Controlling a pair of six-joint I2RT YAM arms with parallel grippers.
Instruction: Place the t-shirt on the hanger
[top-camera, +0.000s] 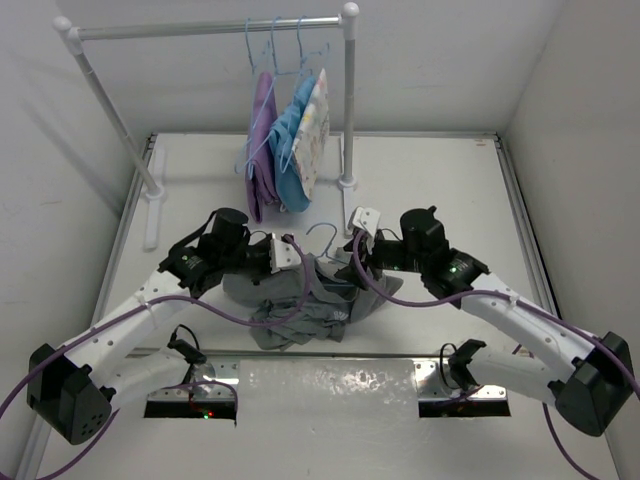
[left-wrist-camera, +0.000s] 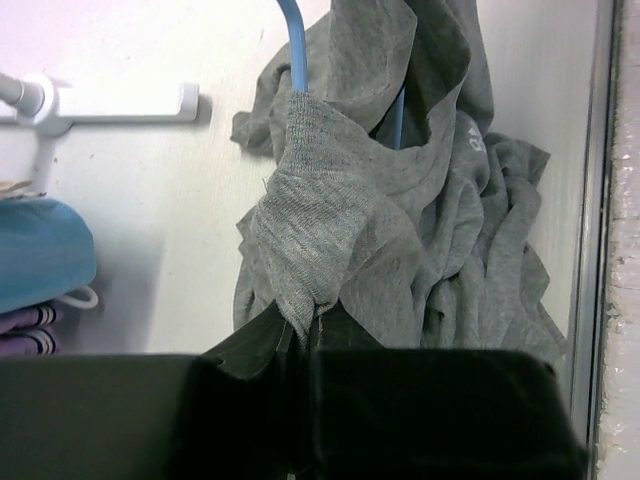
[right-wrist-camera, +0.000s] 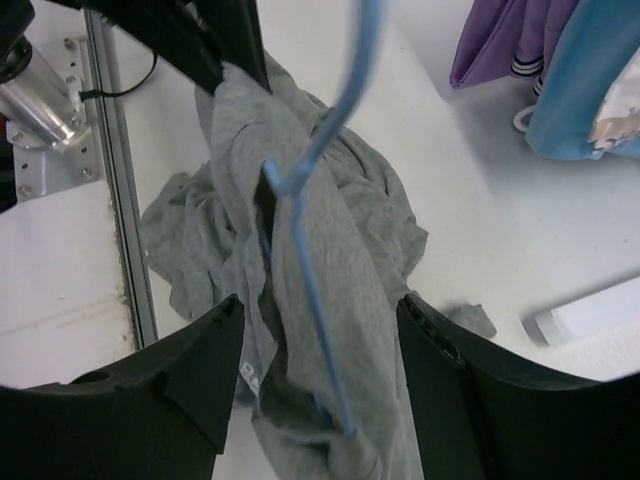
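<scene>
The grey t-shirt (top-camera: 300, 305) lies bunched between my two arms, with part of it lifted off the table. My left gripper (top-camera: 298, 262) is shut on a fold of the t-shirt (left-wrist-camera: 400, 250), pinched at its tips (left-wrist-camera: 305, 335). The light-blue hanger (top-camera: 325, 232) pokes its hook out above the cloth. Its wire (left-wrist-camera: 297, 45) runs down into the shirt. My right gripper (top-camera: 343, 262) is open. In the right wrist view the hanger wire (right-wrist-camera: 310, 260) and draped t-shirt (right-wrist-camera: 345, 300) hang between its spread fingers (right-wrist-camera: 225, 330), touching neither.
A white clothes rack (top-camera: 210, 28) stands at the back with purple (top-camera: 262, 150), blue (top-camera: 290, 150) and patterned white (top-camera: 312, 130) garments on hangers. Its foot (left-wrist-camera: 110, 100) lies near the shirt. A metal rail (right-wrist-camera: 120, 220) runs along the near edge.
</scene>
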